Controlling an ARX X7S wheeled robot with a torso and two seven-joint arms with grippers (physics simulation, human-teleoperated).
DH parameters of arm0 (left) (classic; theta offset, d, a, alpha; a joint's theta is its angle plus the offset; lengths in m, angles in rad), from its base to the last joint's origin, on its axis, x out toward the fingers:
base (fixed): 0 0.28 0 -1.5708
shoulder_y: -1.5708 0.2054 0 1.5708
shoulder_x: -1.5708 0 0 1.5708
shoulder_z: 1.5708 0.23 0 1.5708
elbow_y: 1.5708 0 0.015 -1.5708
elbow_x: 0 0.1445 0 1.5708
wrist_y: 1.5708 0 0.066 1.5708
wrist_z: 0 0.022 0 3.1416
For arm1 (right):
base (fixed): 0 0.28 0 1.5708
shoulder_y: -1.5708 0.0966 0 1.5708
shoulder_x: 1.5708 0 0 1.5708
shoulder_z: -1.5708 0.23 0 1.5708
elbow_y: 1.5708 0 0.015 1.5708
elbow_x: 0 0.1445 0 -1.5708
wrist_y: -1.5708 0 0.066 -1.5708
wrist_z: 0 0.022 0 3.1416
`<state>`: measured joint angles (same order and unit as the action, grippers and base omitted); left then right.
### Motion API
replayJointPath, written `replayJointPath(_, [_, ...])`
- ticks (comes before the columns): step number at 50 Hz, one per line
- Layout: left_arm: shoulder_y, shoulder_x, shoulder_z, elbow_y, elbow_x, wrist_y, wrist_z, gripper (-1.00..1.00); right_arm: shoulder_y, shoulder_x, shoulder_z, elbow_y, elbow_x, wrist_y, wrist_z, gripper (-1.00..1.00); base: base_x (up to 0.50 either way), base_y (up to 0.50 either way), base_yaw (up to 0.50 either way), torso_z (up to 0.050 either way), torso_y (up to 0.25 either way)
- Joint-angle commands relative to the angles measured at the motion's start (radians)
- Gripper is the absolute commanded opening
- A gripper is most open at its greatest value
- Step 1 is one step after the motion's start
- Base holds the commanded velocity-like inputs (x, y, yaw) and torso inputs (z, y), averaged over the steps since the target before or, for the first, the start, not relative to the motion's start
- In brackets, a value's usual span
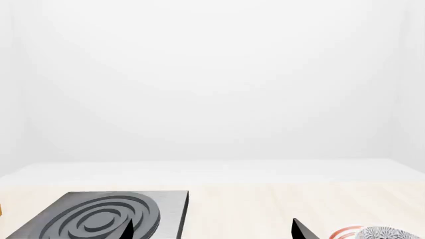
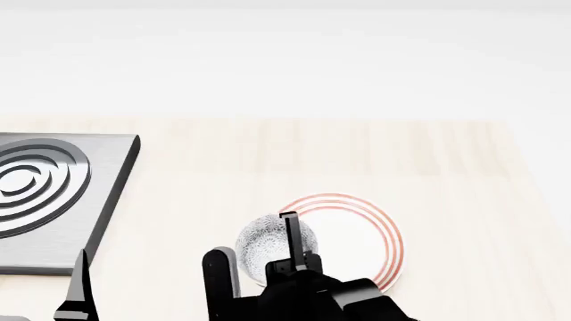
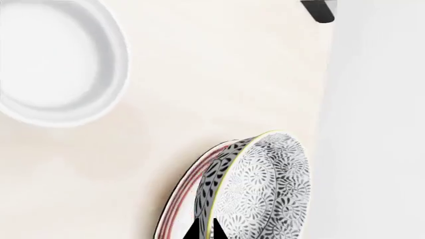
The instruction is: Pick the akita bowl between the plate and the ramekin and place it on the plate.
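The right gripper [image 2: 265, 257] sat nearest the head camera, its two dark fingers straddling the wall of the bowl [image 2: 272, 246], one finger [image 2: 291, 234] reaching over the rim into the hollow and the other [image 2: 218, 271] standing outside on the side away from the plate [image 2: 357, 231]; it looked pinched on that wall, though the pads themselves were hidden. In the right wrist view the bowl [image 3: 265, 189] showed steeply side-on right at the fingertip, with the plate's red-ringed edge [image 3: 174, 199] just behind it, so the bowl appeared to overlap the plate's near-left edge rather than sit over its middle. Whether its foot touched the plate or hung above could not be told. The ramekin [image 3: 56, 59] lay farther off from that gripper, apart from bowl and plate. The step in hand seemed to be the placing: it would be done well by carrying the bowl further over the plate's centre, levelling it so the foot came down flat inside the rings, lowering gently, and only then spreading the fingers and lifting straight up so the inner finger cleared the rim without tipping it. The left gripper [image 1: 212, 230] hung well away beside the stove plate [image 2: 36, 194], only its spread fingertips showing in its own view, holding nothing. Beyond lay bare pale table [image 2: 267, 154] and a white wall.
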<state>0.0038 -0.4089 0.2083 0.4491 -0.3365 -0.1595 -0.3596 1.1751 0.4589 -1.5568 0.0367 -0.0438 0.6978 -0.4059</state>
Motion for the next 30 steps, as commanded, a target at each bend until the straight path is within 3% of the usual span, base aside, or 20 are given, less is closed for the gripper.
replayJointPath(1, [-0.005, 0.018, -0.017, -0.006, 0.021, -0.009, 0.026, 1.00, 0.034, 0.000, 0.039, 0.005, -0.066, 0.038, -0.001, -1.00, 0.00, 0.00, 0.00, 0.000, 0.000])
replayJointPath(30, [-0.006, 0.012, -0.013, -0.008, 0.017, -0.009, 0.020, 1.00, 0.013, -0.131, 0.115, 0.459, -0.020, -0.158, 0.086, -1.00, 0.00, 0.00, 0.00, 0.000, 0.000])
